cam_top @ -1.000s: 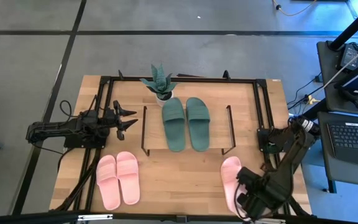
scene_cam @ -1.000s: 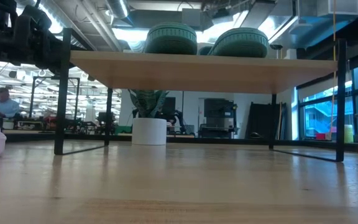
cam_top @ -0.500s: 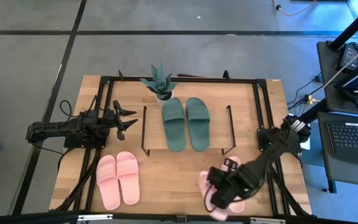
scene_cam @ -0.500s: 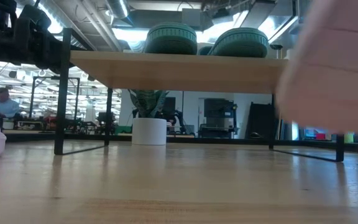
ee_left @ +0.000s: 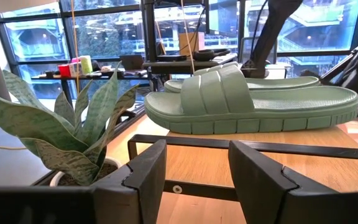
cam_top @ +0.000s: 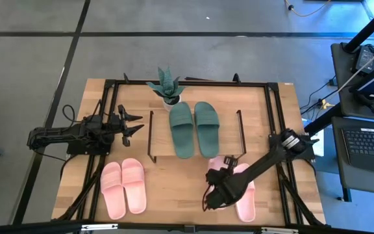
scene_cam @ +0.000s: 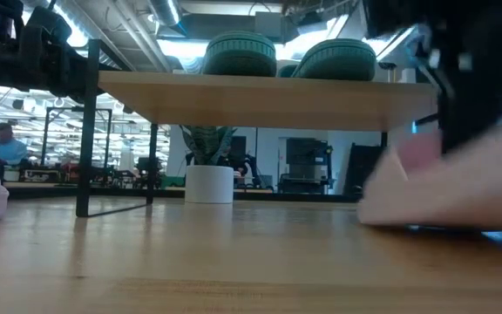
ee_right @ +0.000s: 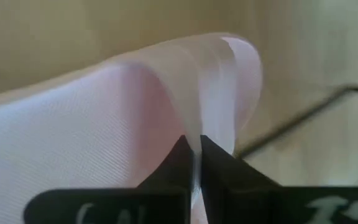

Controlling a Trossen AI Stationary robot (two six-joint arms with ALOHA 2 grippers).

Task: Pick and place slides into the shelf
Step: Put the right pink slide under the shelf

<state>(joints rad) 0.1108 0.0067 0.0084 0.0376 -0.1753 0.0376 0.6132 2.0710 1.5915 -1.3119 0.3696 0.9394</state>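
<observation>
My right gripper (ee_right: 196, 155) is shut on one light pink slide (cam_top: 221, 164), just in front of the shelf's near right corner. In the low view this slide (scene_cam: 443, 192) is a blur low over the table. Its partner (cam_top: 245, 198) lies sole-down beside it. The dark green pair (cam_top: 193, 129) rests sole-down on the shelf's wooden top board (cam_top: 228, 142), seen from below in the low view (scene_cam: 251, 92). The other pink pair (cam_top: 123, 187) lies at the near left. My left gripper (ee_left: 197, 168) waits open at the shelf's left. My right gripper pinches a thin arched pink edge (ee_right: 199, 127) of the slide between its two fingers (ee_right: 178, 163). The arm reaches in slanting from the table's right side. The slide hangs low by the gripper; whether its underside touches the table, I cannot tell.
A potted plant (cam_top: 165, 88) stands at the shelf's far left corner, close to my left gripper (cam_top: 134, 123). Black frame rails (cam_top: 274, 117) run around the table. Bare wood (cam_top: 174, 188) shows between the two pink pairs.
My right gripper, shut on the pink slide, has lifted it from beside its partner near the table's right, carried it left along the near edge, then swung it toward the shelf and down. The partner has stayed where it was.
</observation>
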